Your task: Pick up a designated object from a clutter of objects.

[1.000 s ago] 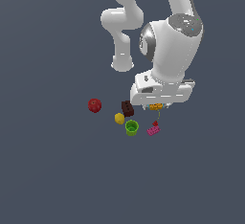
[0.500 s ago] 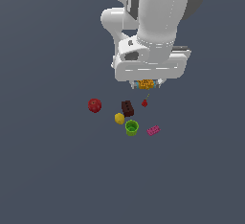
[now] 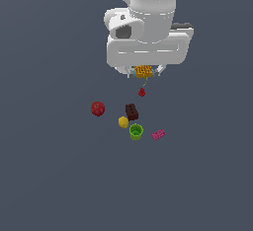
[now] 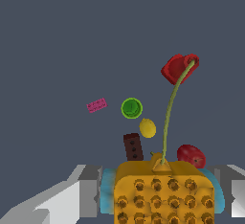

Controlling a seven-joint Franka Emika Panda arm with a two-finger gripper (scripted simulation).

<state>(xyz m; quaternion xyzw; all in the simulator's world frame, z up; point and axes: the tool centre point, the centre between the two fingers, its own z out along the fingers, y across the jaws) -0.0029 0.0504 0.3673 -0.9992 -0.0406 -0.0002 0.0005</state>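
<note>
My pincer point(image 3: 144, 72) grips the orange block point(image 4: 163, 193) high above the bench point(image 3: 49, 175); risk: slip if grip loosens, dropping it onto the clutter point(image 3: 129, 121).

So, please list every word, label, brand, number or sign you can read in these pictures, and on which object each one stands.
There is none to read.
Orange studded block held in the tool: only round studs, no lettering.
Flat pink studded brick, dark brown brick, green cup, yellow lemon, red apple: plain surfaces.
White robot arm: no legible marking.
</note>
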